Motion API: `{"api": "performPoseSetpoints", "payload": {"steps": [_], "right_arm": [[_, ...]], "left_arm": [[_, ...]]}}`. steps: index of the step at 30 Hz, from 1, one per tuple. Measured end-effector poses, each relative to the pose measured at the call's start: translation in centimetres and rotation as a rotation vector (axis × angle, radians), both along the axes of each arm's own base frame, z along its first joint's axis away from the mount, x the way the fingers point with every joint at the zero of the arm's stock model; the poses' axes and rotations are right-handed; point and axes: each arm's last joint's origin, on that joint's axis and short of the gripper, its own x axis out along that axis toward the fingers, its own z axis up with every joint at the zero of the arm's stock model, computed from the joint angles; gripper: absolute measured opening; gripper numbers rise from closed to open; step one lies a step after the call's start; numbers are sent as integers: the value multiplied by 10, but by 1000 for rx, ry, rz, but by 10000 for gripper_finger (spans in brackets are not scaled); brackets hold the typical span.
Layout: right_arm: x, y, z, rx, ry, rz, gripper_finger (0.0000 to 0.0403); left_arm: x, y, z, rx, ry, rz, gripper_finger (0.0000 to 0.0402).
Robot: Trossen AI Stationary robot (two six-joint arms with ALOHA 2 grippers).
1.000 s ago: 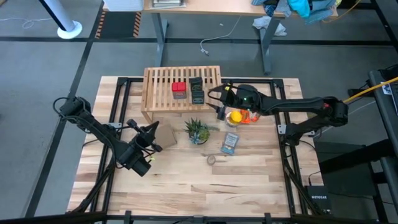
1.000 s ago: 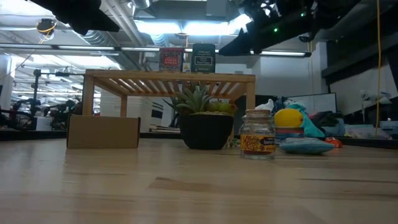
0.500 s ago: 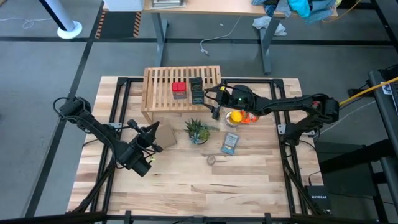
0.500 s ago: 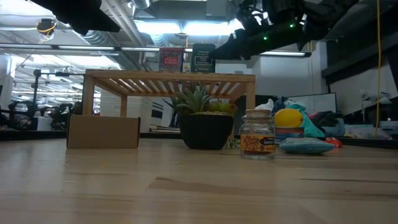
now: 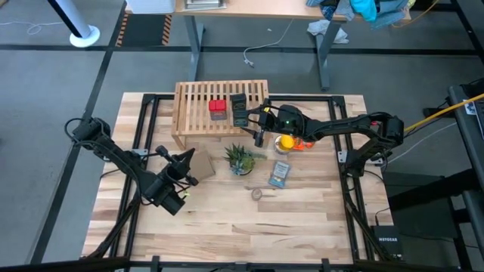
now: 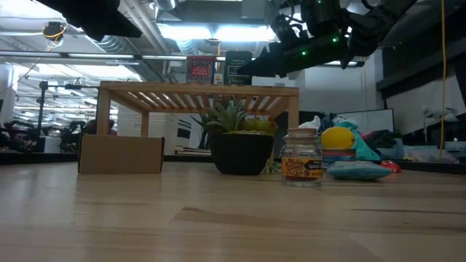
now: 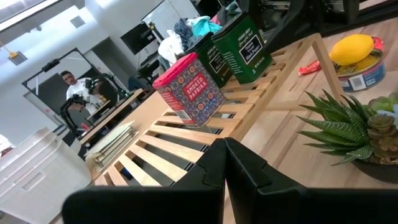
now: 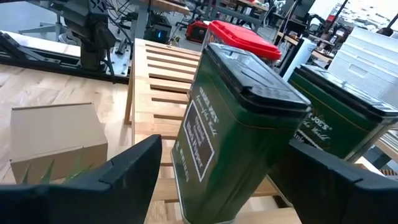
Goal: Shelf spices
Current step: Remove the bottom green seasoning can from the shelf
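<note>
The light-wood shelf (image 5: 219,106) stands at the table's far side. A red tin (image 5: 218,109) and two dark green tins stand upright on its slats. My right gripper (image 5: 253,125) reaches level from the table's right, open. Its fingers stand on either side of the nearer dark tin (image 8: 236,134) with a small gap each side. The farther dark tin (image 8: 339,118) and the red tin (image 8: 239,34) stand beyond. The small round jar (image 5: 257,194) stands on the table's near middle, also seen as the jar (image 6: 301,157). My left gripper (image 5: 184,161) waits shut beside a cardboard box.
A potted plant (image 5: 240,159) and a cardboard box (image 5: 200,162) stand in front of the shelf. A blue packet (image 5: 280,174) lies near the jar. Yellow and orange items (image 5: 289,141) sit below my right arm. Bare wood lies toward the near edge.
My right gripper has moved toward the table's left and a little down, up to the shelf, staying open. Its fingers now flank the nearer dark tin. The tins have kept their places.
</note>
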Motion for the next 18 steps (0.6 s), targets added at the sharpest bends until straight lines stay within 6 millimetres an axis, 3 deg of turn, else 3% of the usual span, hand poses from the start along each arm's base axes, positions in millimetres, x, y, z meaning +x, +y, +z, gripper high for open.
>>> {"api": "performPoseSetpoints", "payload": {"steps": [6,18], "right_arm": [[0,0,0,0,1,1,282],[0,1,-1,2,8,3,117]], "left_arm": [[0,0,0,-1,-1,0,0],[0,0,0,-6,0,1,0]]}}
